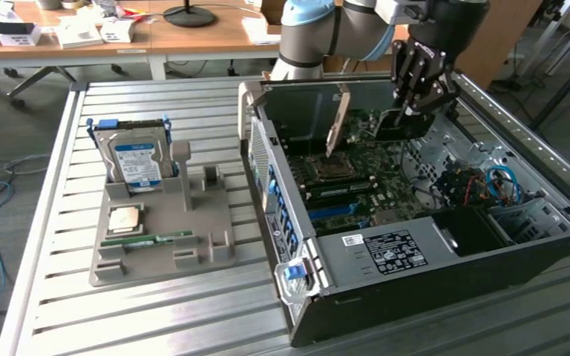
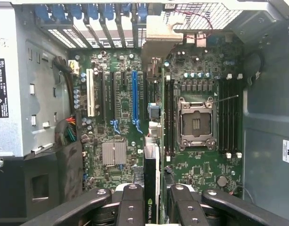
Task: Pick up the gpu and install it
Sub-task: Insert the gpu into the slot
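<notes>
Where the hand point(image 2: 154, 190) grips, the gpu point(image 2: 151, 162) reads NVIDIA.

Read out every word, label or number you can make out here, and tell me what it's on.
"NVIDIA": on the gpu, along its edge; what follows is unreadable.
Black label on the grey metal box: too small to read.
Hard drive label, blue and white: blurred.
White sticker on the case wall: unreadable.
</notes>
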Robot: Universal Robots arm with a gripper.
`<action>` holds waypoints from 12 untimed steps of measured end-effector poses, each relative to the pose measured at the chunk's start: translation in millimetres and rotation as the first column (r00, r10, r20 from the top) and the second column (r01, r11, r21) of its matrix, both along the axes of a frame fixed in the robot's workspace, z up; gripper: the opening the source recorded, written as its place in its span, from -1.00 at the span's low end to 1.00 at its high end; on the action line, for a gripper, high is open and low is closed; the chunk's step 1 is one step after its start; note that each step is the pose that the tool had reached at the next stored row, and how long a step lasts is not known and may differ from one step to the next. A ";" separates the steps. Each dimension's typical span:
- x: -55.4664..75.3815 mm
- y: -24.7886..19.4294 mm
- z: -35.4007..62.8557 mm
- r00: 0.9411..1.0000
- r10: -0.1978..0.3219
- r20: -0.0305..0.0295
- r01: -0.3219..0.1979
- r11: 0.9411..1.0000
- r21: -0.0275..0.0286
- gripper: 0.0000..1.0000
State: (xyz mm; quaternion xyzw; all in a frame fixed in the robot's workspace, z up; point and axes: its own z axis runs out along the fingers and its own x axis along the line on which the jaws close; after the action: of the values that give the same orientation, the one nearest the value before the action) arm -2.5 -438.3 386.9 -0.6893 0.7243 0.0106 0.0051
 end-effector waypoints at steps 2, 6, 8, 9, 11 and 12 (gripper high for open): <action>-0.3 -0.7 -0.9 1.000 0.000 0.000 0.000 1.000 0.001 -0.47; -0.8 -2.1 -4.1 1.000 0.000 0.000 0.000 1.000 0.001 -0.47; -0.9 -2.4 -6.1 1.000 0.000 0.000 0.000 1.000 0.001 -0.47; -0.9 -2.4 -6.7 1.000 0.000 0.000 0.000 1.000 0.001 -0.47; -0.9 -2.4 -6.8 1.000 0.000 0.000 0.000 1.000 0.001 -0.47; -1.0 -2.4 -6.8 1.000 0.000 0.000 0.000 1.000 0.001 -0.47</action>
State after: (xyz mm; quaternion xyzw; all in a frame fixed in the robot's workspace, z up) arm -3.5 -440.7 380.2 -0.6894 0.7243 0.0108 0.0053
